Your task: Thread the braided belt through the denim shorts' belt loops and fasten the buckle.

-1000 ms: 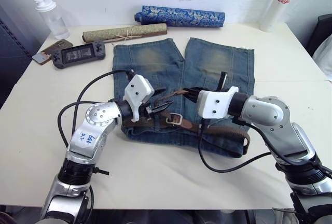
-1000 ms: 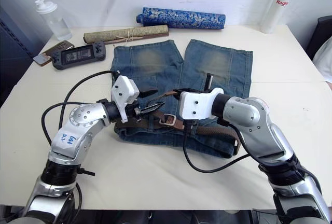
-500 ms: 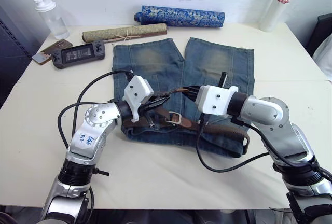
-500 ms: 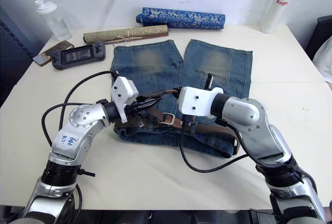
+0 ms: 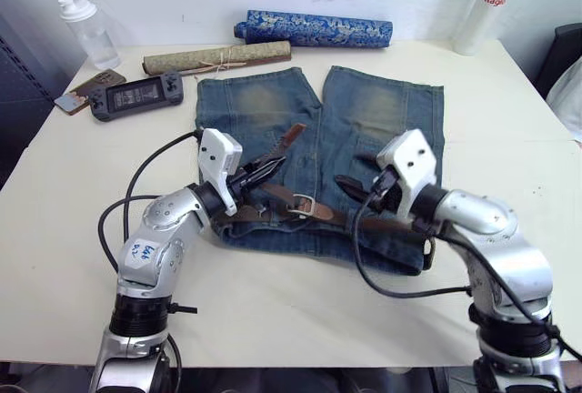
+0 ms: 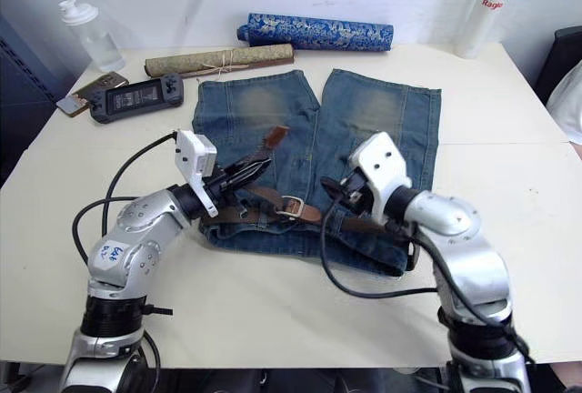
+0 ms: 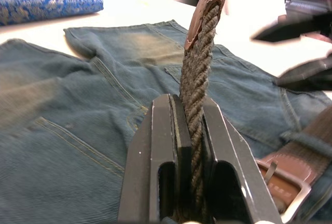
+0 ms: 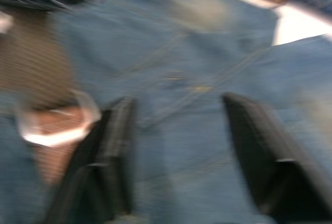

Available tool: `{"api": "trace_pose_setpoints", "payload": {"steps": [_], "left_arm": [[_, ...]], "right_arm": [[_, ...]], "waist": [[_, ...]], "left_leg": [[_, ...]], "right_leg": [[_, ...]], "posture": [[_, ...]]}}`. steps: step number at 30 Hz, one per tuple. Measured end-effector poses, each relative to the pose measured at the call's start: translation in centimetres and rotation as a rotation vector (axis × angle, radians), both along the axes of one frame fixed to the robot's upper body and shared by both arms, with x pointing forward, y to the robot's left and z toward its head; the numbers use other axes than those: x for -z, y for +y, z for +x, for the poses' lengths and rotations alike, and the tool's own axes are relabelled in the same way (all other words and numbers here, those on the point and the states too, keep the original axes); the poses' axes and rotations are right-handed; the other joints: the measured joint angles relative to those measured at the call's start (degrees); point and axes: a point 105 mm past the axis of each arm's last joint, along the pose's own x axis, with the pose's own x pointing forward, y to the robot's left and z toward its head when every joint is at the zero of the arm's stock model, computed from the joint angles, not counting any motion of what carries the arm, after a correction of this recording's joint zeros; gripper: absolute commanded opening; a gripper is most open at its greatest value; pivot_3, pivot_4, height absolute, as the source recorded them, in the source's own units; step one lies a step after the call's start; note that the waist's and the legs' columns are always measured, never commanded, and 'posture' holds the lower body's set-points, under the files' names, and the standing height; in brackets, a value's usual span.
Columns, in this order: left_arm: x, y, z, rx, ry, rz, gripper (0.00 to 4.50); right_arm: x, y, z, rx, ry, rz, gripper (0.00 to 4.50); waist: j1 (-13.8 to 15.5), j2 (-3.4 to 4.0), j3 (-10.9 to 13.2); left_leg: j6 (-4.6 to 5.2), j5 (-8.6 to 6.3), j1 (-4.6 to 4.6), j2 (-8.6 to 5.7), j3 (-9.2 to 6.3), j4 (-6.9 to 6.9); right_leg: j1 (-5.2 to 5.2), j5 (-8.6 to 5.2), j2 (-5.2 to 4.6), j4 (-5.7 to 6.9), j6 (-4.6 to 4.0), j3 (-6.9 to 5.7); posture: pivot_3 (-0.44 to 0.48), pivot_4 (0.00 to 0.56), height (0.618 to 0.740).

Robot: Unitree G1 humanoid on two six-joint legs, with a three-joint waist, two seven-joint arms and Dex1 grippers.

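Observation:
The denim shorts [image 5: 273, 102] lie flat, waistband toward me. The braided belt [image 5: 391, 226] runs along the waistband, and the buckle [image 5: 305, 205] lies near its middle. My left gripper [image 5: 266, 171] is shut on the belt's braided end just below the tan tip [image 5: 293, 134], which sticks up over the left leg. The left wrist view shows that braid [image 7: 199, 63] clamped between the fingers [image 7: 166, 130], with a belt loop [image 7: 302, 139] crossing the strap past the buckle [image 7: 284, 183]. My right gripper [image 5: 355, 176] hovers open right of the buckle, holding nothing.
At the table's back lie a blue patterned roll [image 5: 314, 27] and a tan roll [image 5: 216, 56]. A handheld console [image 5: 136, 95] and a clear bottle [image 5: 88, 29] are at the back left, and a white bottle [image 5: 486, 2] at the back right. Black cables [image 5: 400, 291] loop over the near table.
The right gripper has let go of the belt end, opened and drawn back to the right. The left gripper has shut on that end and swung the tan tip upward.

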Motion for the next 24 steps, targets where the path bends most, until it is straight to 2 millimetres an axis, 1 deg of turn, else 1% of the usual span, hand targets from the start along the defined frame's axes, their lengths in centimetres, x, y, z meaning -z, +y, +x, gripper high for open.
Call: {"api": "trace_pose_setpoints", "payload": {"steps": [2,3,15,20,24], "left_arm": [[-0.2,0.0,-0.1,-0.002,-0.006,-0.002,0.00],[-0.2,-0.1,-0.2,-0.003,-0.004,-0.003,0.00],[0.0,-0.2,-0.2,-0.006,0.009,0.003,0.00],[0.1,-0.2,-0.3,-0.005,0.013,0.006,0.00],[0.1,-0.3,-0.3,-0.004,0.013,0.007,0.00]], "right_arm": [[0.6,0.8,-0.4,-0.006,0.040,0.020,0.19],[0.9,1.2,-0.4,-0.004,0.060,0.029,0.07],[3.8,2.2,-0.4,0.027,0.166,-0.043,0.07],[4.7,2.3,-0.3,0.037,0.190,-0.076,0.07],[4.8,2.5,-0.2,0.036,0.190,-0.089,0.07]], "waist": [[0.1,0.00,0.0],[0.1,0.00,0.0],[0.0,0.00,0.0],[0.0,0.00,0.0],[-0.1,0.00,0.0]], "left_leg": [[0.00,0.00,0.00,-0.01,0.00,0.00],[0.00,0.00,0.00,-0.02,0.00,0.00],[0.00,0.00,0.00,-0.02,0.03,0.00],[0.00,0.00,0.00,-0.02,0.04,0.00],[0.00,0.00,0.00,-0.02,0.04,0.00]], "right_leg": [[0.03,0.00,0.00,-0.03,0.00,0.00],[0.03,0.00,0.00,-0.02,0.00,0.00],[0.02,0.00,0.00,-0.02,0.00,-0.01],[0.02,0.00,0.00,-0.02,0.00,-0.01],[0.02,0.00,0.00,-0.02,0.00,-0.01]], "posture": [[0.000,0.150,0.637],[0.000,0.150,0.637],[0.000,0.150,0.637],[0.000,0.150,0.637],[0.000,0.150,0.637]]}}
